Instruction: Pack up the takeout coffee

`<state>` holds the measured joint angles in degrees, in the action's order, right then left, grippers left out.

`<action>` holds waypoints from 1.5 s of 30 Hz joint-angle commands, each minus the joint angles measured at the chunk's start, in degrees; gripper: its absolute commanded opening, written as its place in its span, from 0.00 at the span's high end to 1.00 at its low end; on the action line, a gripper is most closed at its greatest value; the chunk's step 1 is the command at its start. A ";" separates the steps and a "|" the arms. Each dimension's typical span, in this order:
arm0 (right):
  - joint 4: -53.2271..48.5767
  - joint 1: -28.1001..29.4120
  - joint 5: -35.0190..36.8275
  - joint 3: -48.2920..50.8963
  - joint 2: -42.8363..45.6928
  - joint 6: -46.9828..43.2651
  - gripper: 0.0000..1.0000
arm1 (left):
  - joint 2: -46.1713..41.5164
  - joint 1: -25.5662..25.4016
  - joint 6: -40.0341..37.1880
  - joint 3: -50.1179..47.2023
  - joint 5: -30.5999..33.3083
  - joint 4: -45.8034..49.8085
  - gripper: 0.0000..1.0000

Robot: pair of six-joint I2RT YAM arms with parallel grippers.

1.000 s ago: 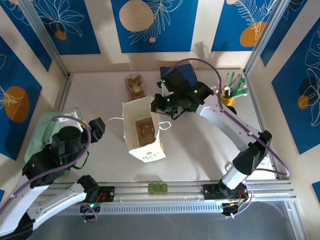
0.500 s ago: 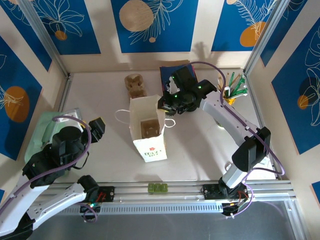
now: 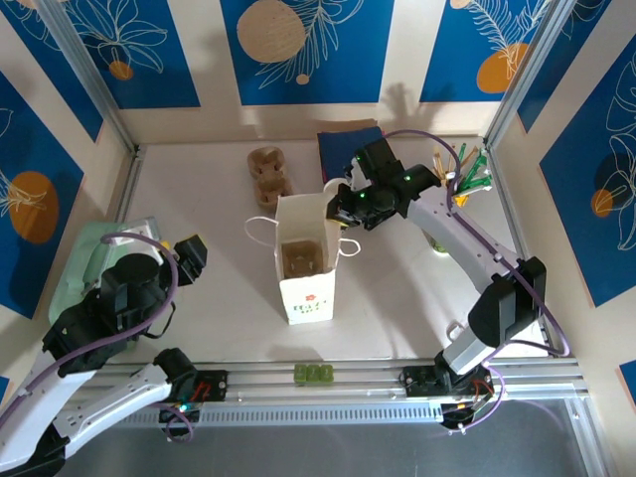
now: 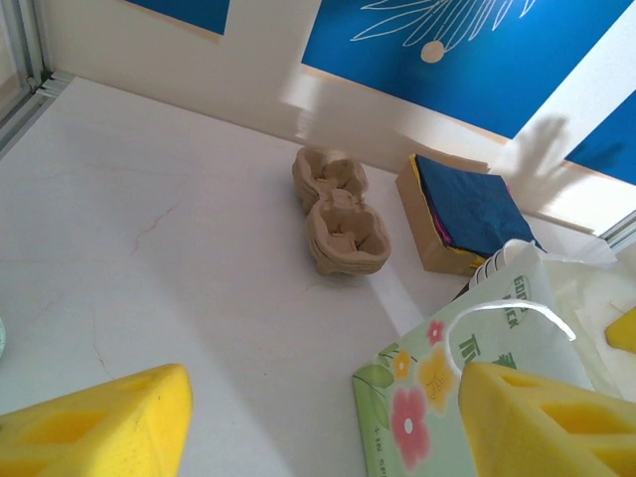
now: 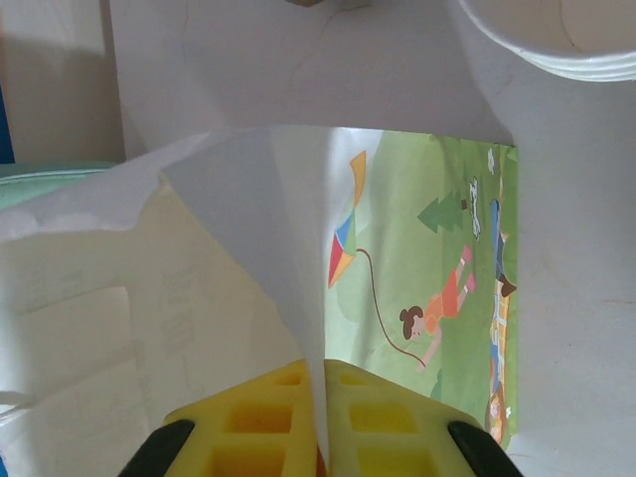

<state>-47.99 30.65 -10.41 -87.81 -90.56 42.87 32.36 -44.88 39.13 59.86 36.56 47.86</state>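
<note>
A white paper bag stands upright mid-table with a brown cardboard cup carrier inside it. My right gripper is shut on the bag's far right rim. In the right wrist view its yellow fingertips pinch the thin white paper wall, and the bag's green picture side lies beyond. My left gripper hangs open at the left, apart from the bag. In the left wrist view the bag's flowered side is at the right, partly behind the right finger. The takeout coffee is mostly hidden by my right arm.
Stacked cardboard carriers sit at the back. A box of dark blue napkins is behind the bag. A yellow holder with green sticks stands at the back right. A stack of white cups is near the bag.
My right gripper has moved right and slightly back, still pinching the bag's rim. The bag came along to the right and now stands straighter. The left arm has stayed still.
</note>
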 commanded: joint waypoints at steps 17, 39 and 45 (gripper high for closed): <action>0.64 0.31 2.02 2.02 6.09 3.03 0.71 | -0.80 0.37 1.56 -0.88 1.21 1.27 0.29; -10.73 -7.12 24.18 0.30 18.23 -11.80 0.52 | -0.38 0.32 -2.91 -5.28 6.44 -4.68 0.23; -13.05 -16.75 22.42 3.11 20.64 -15.97 0.41 | 1.83 0.43 -8.04 -6.68 11.61 -9.02 0.11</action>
<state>-58.08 16.99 11.29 -85.97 -71.26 30.02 33.28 -44.88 34.96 53.58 43.66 42.50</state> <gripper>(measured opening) 0.581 0.880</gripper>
